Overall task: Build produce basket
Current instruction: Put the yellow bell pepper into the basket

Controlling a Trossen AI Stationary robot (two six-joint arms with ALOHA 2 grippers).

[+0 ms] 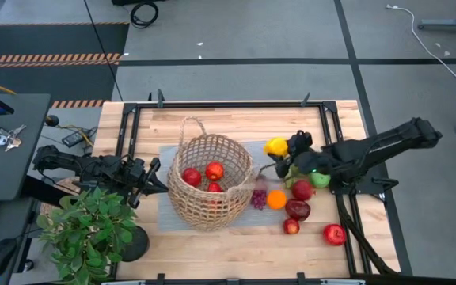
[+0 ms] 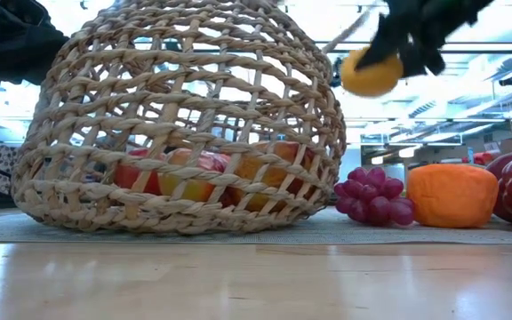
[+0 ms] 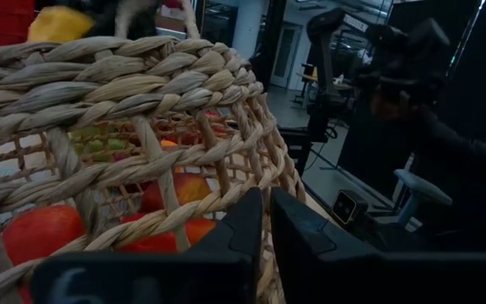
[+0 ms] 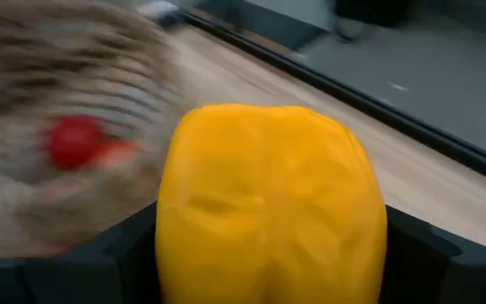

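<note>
Yellow bell pepper riding high beside the basket

Right gripper jaws are clamping the pepper above the desk; a smooth skin slipping could drop it outside the basket; left gripper jaws are closed on nothing beside the basket.

I see the basket as rough, open-weave tan wicker; the yellow pepper looks matt and dimpled like moulded plastic; the tabletop is pale, smooth planked wood; the apples shine glossy red
</note>
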